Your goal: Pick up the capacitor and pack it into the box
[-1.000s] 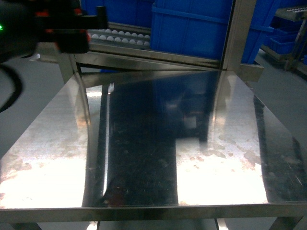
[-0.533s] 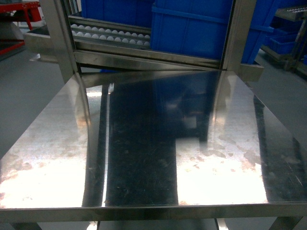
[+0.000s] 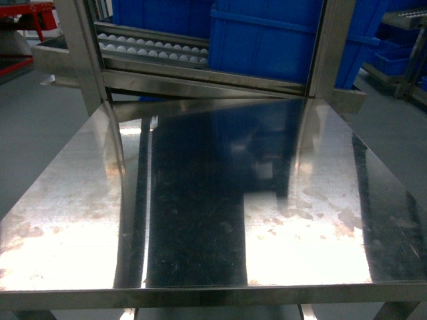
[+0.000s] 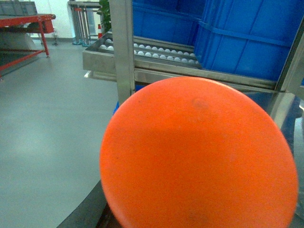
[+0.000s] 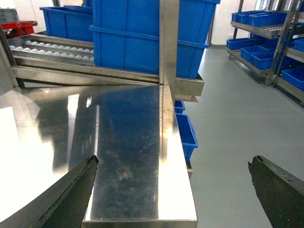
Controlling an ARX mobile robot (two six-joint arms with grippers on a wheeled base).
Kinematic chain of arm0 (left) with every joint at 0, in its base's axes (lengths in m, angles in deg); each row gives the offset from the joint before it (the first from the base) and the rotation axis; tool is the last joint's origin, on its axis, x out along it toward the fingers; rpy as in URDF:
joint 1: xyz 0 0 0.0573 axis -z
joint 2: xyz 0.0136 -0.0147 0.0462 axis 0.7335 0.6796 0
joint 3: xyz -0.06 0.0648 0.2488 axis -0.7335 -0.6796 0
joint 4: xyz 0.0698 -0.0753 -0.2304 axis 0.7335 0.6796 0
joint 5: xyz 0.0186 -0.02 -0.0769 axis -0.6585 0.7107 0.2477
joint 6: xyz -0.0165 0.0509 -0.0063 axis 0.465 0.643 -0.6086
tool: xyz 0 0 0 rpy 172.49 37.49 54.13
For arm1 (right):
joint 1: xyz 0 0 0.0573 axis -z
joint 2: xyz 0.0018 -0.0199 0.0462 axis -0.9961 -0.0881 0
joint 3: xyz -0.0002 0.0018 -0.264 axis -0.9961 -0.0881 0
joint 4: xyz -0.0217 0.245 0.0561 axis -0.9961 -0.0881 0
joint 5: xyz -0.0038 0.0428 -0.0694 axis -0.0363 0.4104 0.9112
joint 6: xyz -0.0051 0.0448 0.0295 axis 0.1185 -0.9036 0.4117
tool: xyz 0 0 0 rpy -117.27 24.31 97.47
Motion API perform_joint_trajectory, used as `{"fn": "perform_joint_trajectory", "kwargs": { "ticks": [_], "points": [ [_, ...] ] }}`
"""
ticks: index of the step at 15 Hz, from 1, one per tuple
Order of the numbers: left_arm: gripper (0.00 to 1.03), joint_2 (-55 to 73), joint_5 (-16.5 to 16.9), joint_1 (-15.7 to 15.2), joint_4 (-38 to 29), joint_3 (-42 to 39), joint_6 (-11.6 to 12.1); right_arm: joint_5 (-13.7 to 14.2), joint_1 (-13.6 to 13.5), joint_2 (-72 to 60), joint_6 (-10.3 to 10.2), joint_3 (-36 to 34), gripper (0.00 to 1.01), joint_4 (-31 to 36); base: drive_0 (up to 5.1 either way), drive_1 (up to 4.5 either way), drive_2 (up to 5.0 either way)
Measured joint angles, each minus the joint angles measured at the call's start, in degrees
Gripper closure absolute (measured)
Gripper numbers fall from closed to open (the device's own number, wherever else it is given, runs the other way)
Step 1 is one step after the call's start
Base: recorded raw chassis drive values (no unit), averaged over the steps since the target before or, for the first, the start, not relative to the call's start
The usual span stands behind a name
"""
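**Bare counter, capacitor in the left gripper, no box in sight**

Head view: a stainless counter, shiny, stained in patches, with nothing resting on it. Behind it a sloped roller conveyor and large blue crates framed by steel uprights. No arm shows in this view.

Task items: the capacitor shows in the left wrist view, but no peach-pink box appears in any view — it must lie outside what the cameras cover.

Left wrist: the lens is mostly filled by a round orange disc, very close and blurred. It is the capacitor, carried by the left gripper. The left fingers are closed on it. Past the disc: grey floor, a steel post, the conveyor and crates.

Right wrist: the right gripper hangs above the counter's near right corner, its two dark fingers spread wide apart with nothing between them. Shelving with small blue bins stands across the aisle.

Judgement: the step in hand looks like carrying the capacitor, already grasped. To do it well — bring the box into camera view before committing either arm, keep the right fingers spread, and carry both arms clear of the uprights.
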Motion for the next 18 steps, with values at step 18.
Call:
{"fn": "perform_joint_trajectory", "kwargs": {
  "ticks": [18],
  "points": [
    [0.58, -28.3, 11.5, -11.3, 21.8, -5.5, 0.3, 0.0, 0.0, 0.0, 0.0, 0.0, 0.03, 0.0, 0.0, 0.00, 0.0]
  ]
}}
